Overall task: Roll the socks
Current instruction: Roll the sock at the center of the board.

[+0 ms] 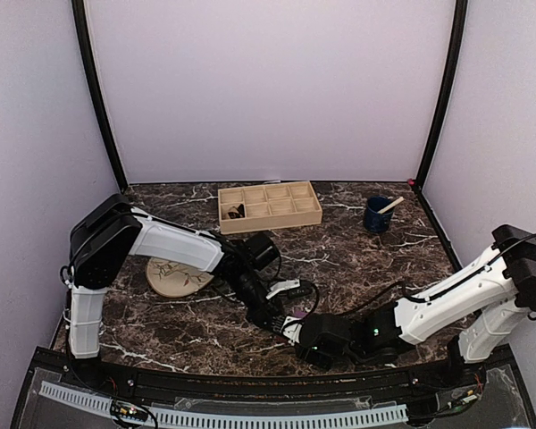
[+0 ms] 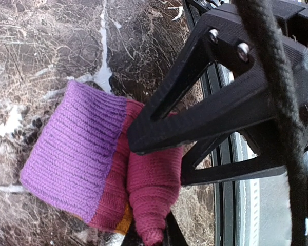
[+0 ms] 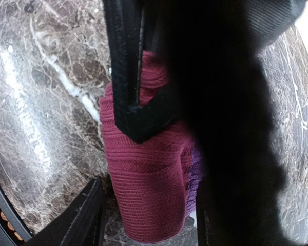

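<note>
The magenta-purple sock (image 2: 72,159) lies on the marble near the front edge, its purple cuff flat and its magenta end rolled up (image 2: 154,179). An orange stripe shows under the roll. My left gripper (image 2: 151,237) is shut on the tapered end of the roll. My right gripper (image 3: 150,184) stands open closely around the same roll (image 3: 149,189), with a narrow gap at its left finger (image 3: 87,215). In the top view both grippers, the left (image 1: 284,323) and the right (image 1: 307,338), meet at the sock (image 1: 297,314). The black and tan sock is not clearly in view.
A beige plate (image 1: 174,275) lies under the left arm. A wooden compartment tray (image 1: 270,206) at the back holds a small dark thing (image 1: 237,212) in one cell. A blue cup (image 1: 376,214) with a stick stands at the back right. The table's front rail (image 2: 231,205) is close.
</note>
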You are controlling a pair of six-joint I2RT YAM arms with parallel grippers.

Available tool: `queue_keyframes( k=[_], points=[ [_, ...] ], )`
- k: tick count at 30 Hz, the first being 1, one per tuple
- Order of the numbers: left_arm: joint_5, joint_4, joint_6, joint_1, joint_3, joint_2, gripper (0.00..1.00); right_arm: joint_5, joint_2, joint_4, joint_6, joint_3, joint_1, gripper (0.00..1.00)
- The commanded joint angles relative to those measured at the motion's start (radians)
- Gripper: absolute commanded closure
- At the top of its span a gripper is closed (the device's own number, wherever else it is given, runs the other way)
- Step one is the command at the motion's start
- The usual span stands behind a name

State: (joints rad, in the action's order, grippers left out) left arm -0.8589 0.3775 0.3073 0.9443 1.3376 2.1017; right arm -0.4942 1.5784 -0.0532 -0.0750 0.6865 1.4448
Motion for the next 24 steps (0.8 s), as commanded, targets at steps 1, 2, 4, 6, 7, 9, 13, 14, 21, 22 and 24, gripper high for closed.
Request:
queue_keyframes(
  k=[1,2,4,6,7,9,13,14,21,22,24],
  points=[
    [-0.031,0.04,0.019,-0.006,0.022,0.008,1.0,0.017,0.008,-0.018,0.023,0.024,-0.008,0.48],
    [-0.031,0.04,0.018,-0.006,0.023,0.009,1.0,0.025,0.03,-0.023,0.023,0.026,-0.013,0.5],
    [-0.032,0.04,0.018,-0.006,0.026,0.01,1.0,0.043,0.038,-0.029,0.019,0.028,-0.023,0.53],
    [-0.033,0.041,0.019,-0.006,0.026,0.012,1.0,0.054,0.042,-0.034,0.017,0.032,-0.031,0.56],
    [-0.033,0.043,0.019,-0.006,0.027,0.012,1.0,0.064,0.047,-0.04,0.015,0.038,-0.037,0.58],
    [-0.033,0.043,0.018,-0.006,0.027,0.014,1.0,0.09,0.061,-0.05,0.012,0.047,-0.049,0.61],
    [-0.033,0.046,0.017,-0.006,0.03,0.016,0.99,0.125,0.072,-0.064,0.01,0.059,-0.059,0.72],
    [-0.031,0.046,0.016,-0.006,0.031,0.017,0.98,0.135,0.071,-0.067,0.01,0.059,-0.06,0.76],
    [-0.001,0.035,-0.029,-0.017,0.039,0.015,0.88,0.2,0.061,-0.091,-0.002,0.068,-0.069,0.9],
    [0.006,0.025,-0.042,-0.021,0.035,0.01,0.86,0.21,0.06,-0.092,-0.007,0.068,-0.072,0.91],
    [0.015,-0.015,-0.089,-0.036,0.014,-0.01,0.82,0.238,0.051,-0.09,-0.023,0.065,-0.081,0.93]
  ],
)
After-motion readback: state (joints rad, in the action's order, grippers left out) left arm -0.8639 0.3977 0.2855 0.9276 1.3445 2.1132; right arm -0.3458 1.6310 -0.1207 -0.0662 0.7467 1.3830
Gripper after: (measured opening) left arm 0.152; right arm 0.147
